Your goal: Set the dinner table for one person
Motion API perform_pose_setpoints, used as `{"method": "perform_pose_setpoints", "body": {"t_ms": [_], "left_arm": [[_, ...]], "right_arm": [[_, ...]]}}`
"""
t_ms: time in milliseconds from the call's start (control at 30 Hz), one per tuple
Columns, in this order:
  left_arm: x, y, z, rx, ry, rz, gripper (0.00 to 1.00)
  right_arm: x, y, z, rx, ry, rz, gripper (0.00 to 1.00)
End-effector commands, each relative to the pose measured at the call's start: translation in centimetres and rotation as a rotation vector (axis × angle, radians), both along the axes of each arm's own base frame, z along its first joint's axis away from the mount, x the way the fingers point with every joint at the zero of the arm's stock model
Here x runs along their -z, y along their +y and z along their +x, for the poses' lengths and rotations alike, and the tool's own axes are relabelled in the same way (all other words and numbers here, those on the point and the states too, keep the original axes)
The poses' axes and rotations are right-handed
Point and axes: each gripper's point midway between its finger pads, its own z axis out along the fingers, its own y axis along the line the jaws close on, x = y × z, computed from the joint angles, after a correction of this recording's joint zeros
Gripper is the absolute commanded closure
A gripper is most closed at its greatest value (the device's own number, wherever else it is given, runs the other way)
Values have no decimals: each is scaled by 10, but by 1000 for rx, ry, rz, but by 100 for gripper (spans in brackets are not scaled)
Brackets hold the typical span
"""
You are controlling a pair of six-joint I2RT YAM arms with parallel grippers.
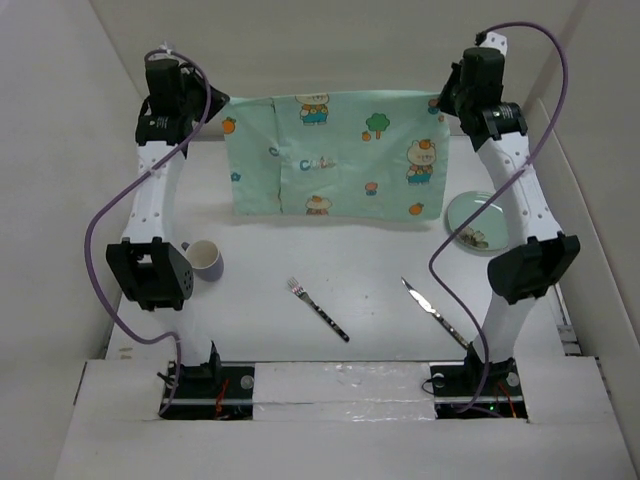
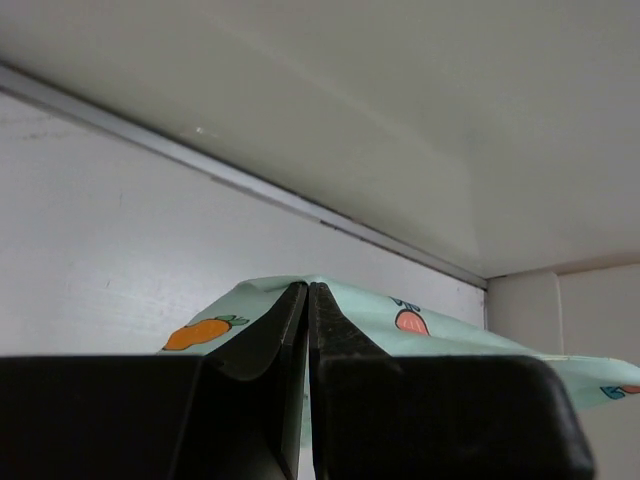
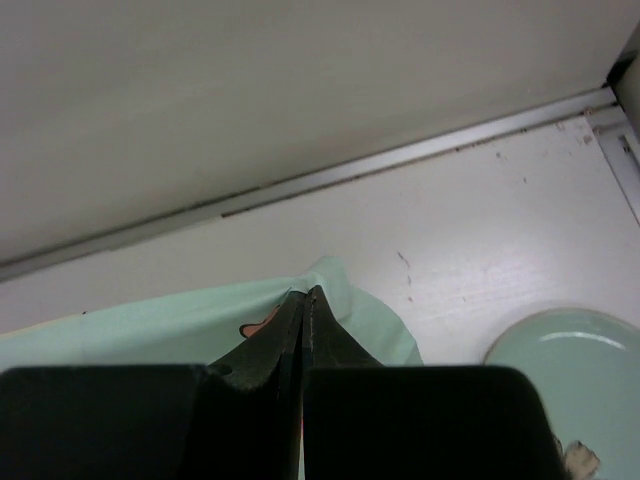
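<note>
The tabletop is a matte white rectangle filling the space between the side walls. It lies flat, and its long axis seems to run from left edge to right edge, with the arm bases bolted at the near edge.

Nearest that edge, around the middle, lies a fork, dark handle toward the near right and tines toward the far left. Right of it and well apart lies a knife on much the same slant, blade tip toward the far left.

Near the left edge a white mug stands upright, mouth up. It shows only its pale inner wall and is partly hidden by the left arm's elbow.

Farther back, by the right edge, a pale green plate sits flat behind the right arm, with a small cartoon print on its face.

Across the far middle hangs a mint-green placemat. Whether its near edge touches the tabletop cannot be told.

The left tool is pinched together on the placemat's far left corner. The right tool is pinched on the far right corner.
</note>
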Motion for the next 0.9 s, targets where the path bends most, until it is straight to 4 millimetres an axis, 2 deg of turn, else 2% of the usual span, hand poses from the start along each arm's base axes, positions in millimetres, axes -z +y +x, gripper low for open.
{"method": "perform_pose_setpoints", "body": {"t_ms": [0, 33, 67, 133, 167, 200, 233, 267, 300, 333, 367, 400, 467, 500, 567, 600, 633, 700, 733, 767, 800, 867], "left_arm": [[-102, 2, -9, -8, -242, -24, 100], [-108, 1, -9, -4, -261, -31, 100], [-113, -2, -10, 8, -273, -41, 100], [-115, 6, -10, 0, -279, -41, 100], [-113, 3, -13, 14, -275, -43, 100], [-94, 9, -11, 8, -233, -38, 100], [-86, 14, -11, 2, -230, -32, 100], [-86, 14, -21, 4, -238, -28, 100], [-46, 18, -20, -5, -162, -24, 100], [-33, 19, -22, -2, -157, -12, 100], [-26, 18, -30, 4, -148, -1, 100], [16, 17, -34, 9, -65, -1, 100], [45, 13, -45, 38, -27, 3, 100], [83, 12, -53, 43, 42, 2, 100], [115, 11, -65, 50, 99, 0, 100], [148, 10, -75, 51, 155, -2, 100], [164, 11, -81, 46, 188, 0, 100], [200, 14, -92, 36, 244, 19, 100], [214, 15, -96, 34, 272, 26, 100], [238, 16, -103, 35, 331, 30, 100], [244, 11, -108, 48, 348, 33, 100], [258, 7, -114, 53, 379, 51, 100]], "right_arm": [[-85, -15, -1, 31, -195, 21, 100], [-99, -14, 0, 26, -227, 27, 100], [-105, -14, -1, 24, -239, 29, 100], [-111, -17, -2, 22, -255, 35, 100], [-100, -17, -5, 20, -230, 28, 100], [-92, -17, -6, 20, -211, 25, 100], [-88, -16, -6, 11, -220, 29, 100], [-55, -20, -11, 11, -152, 20, 100], [-39, -19, -14, 8, -130, 23, 100], [-30, -16, -15, -8, -139, 29, 100], [-12, -15, -18, -16, -114, 31, 100], [31, -15, -28, -20, -30, 31, 100], [64, -12, -35, -37, 22, 37, 100], [100, -12, -45, -34, 95, 43, 100], [126, -7, -51, -52, 132, 62, 100], [140, -6, -54, -50, 156, 80, 100], [165, -4, -60, -55, 209, 90, 100], [190, -1, -64, -52, 267, 109, 100], [214, -3, -69, -43, 336, 99, 100], [235, -2, -76, -36, 404, 104, 100], [235, -2, -76, -33, 404, 111, 100], [260, -1, -89, -27, 475, 124, 100]]}}
